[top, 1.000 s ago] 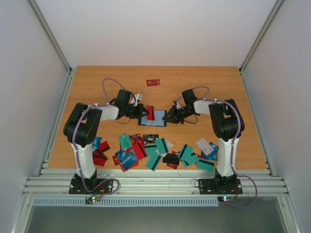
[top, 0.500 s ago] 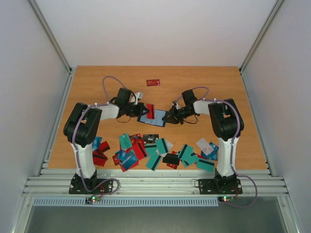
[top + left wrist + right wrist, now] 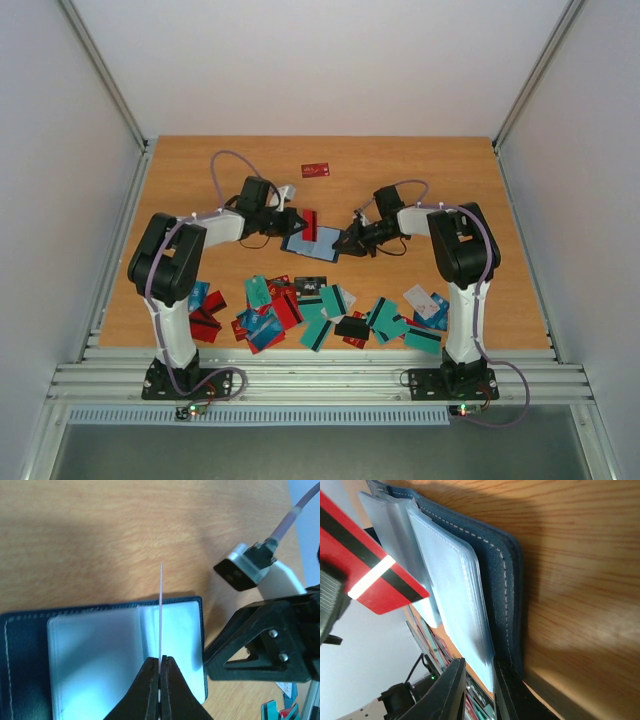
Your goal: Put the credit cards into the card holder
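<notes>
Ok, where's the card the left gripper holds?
Top view, centre: the red card is pinched in the left gripper, just above the open card holder that the right gripper grips at its right end.

Scattered credit cards (image 3: 330,300) (overlapping) crowd the near strip; far table (image 3: 440,170) lies mostly open.

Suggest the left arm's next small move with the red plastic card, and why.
Probably ease the left gripper down so the red striped plastic card slips into a clear pocket of the open navy folding card holder: the card stands edge-on just over the pockets, not yet in, while the right gripper pins the holder's edge.
</notes>
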Motion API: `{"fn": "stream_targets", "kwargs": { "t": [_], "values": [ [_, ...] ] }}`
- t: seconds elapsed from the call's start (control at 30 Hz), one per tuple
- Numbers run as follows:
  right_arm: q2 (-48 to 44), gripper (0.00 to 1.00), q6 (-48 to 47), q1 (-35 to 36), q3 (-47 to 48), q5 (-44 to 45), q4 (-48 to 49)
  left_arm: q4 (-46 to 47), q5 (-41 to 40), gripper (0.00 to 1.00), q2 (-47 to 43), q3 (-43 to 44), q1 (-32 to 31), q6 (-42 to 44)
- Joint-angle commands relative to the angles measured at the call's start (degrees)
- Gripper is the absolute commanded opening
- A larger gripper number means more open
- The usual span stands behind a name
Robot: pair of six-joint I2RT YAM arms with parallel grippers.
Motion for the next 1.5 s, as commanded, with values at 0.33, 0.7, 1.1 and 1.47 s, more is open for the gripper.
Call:
{"fn": "stream_targets", "kwargs": {
  "t": [0.33, 0.7, 1.1, 1.47],
  "values": [
    [4.3, 0.18, -0.8, 0.8, -1.3, 5.8, -4.4, 1.9, 4.4, 0.0, 4.3, 2.9, 0.1, 0.1],
    [3.6, 0.18, -1.8, 0.9, -1.1, 6.2, -5.9, 4.4, -0.9, 0.0, -1.0, -3.0, 0.1, 0.9],
    [3.6, 0.18, -0.9, 0.9, -1.8, 6.3, -4.9, 1.5, 0.1, 0.0, 1.9, 2.6, 0.1, 2.5],
    [4.0, 0.18, -1.0, 1.0, -1.8, 6.1, -5.0, 0.1, 0.5, 0.0, 3.0, 3.1, 0.2, 4.6]
  ]
}}
